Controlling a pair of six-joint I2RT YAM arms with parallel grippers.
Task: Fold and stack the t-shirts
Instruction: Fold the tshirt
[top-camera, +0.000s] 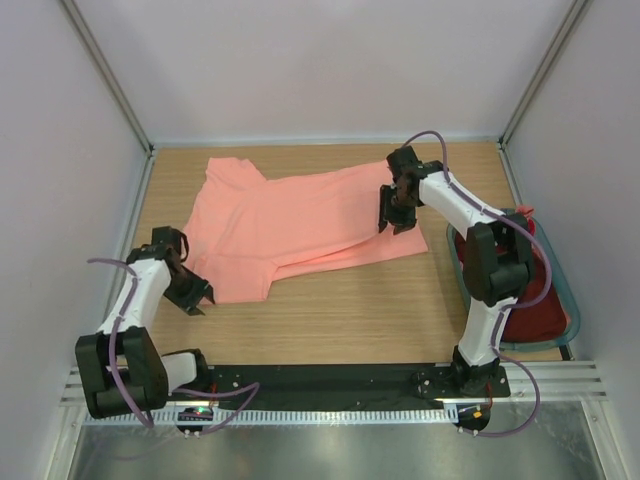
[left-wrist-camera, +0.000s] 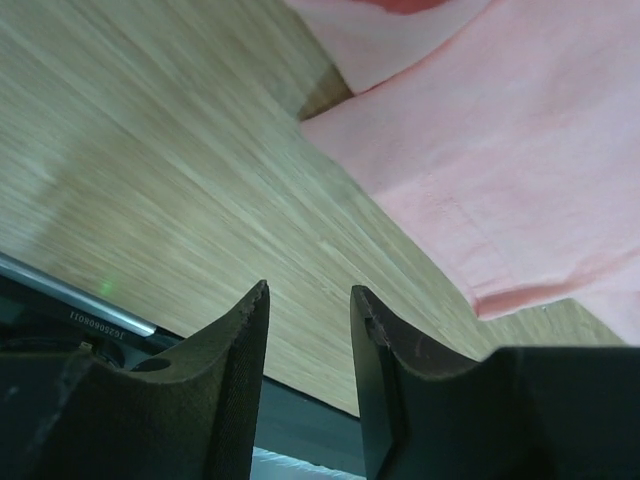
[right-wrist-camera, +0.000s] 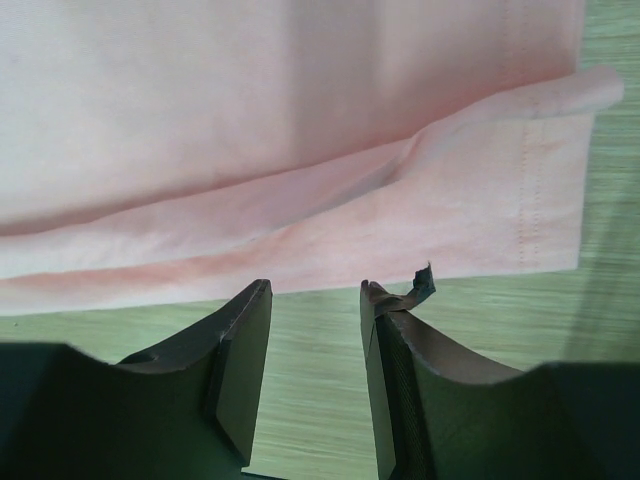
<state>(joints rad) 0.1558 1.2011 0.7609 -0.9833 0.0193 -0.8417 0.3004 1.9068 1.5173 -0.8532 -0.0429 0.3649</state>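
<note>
A salmon-pink t-shirt (top-camera: 290, 225) lies spread on the wooden table, partly folded along its near edge. It shows in the left wrist view (left-wrist-camera: 500, 130) and in the right wrist view (right-wrist-camera: 300, 150). A dark maroon t-shirt (top-camera: 520, 290) lies in the basket at the right. My left gripper (top-camera: 198, 297) is open and empty, above the table just left of the shirt's near-left sleeve (left-wrist-camera: 310, 290). My right gripper (top-camera: 394, 222) is open and empty over the shirt's right hem edge (right-wrist-camera: 315, 287).
The grey-teal plastic basket (top-camera: 563, 280) stands at the table's right edge. A black strip (top-camera: 330, 378) runs along the near edge by the arm bases. White walls close in the table on three sides.
</note>
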